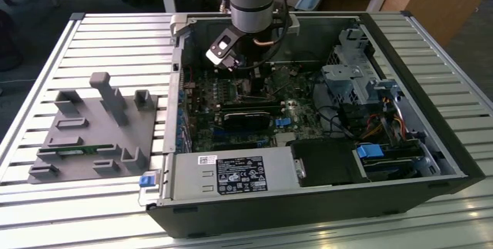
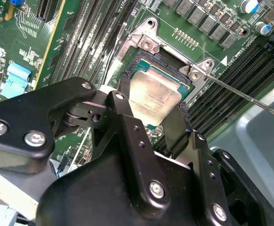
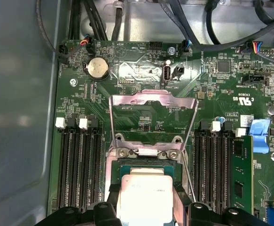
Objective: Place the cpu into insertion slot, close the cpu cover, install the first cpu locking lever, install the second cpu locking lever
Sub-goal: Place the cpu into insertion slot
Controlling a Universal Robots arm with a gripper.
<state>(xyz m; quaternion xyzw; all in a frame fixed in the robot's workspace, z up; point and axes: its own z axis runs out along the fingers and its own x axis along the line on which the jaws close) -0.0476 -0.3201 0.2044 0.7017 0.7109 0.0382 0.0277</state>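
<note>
The cpu (image 2: 154,96), a small square chip with a dull metallic top, sits between my gripper's (image 2: 151,107) black fingers (image 2: 122,115), level with or just above the insertion slot (image 2: 174,70). In the first wrist view the cpu (image 3: 144,190) lies over the socket, and the gripper (image 3: 145,209) flanks it on both sides. The cpu cover (image 3: 151,100), a thin metal frame, stands tilted open behind the socket. A thin locking lever (image 2: 240,94) sticks out free beside the socket. In the exterior view the gripper (image 1: 253,78) reaches down into the open computer case (image 1: 308,203).
Memory slots (image 3: 78,165) run on both sides of the socket, and one holds a green module (image 3: 242,174). A silver-grey power supply (image 1: 231,174) fills the case's near corner. A grey fixture block (image 1: 92,127) lies at the exterior view's left. Cables (image 3: 198,19) hang above the board.
</note>
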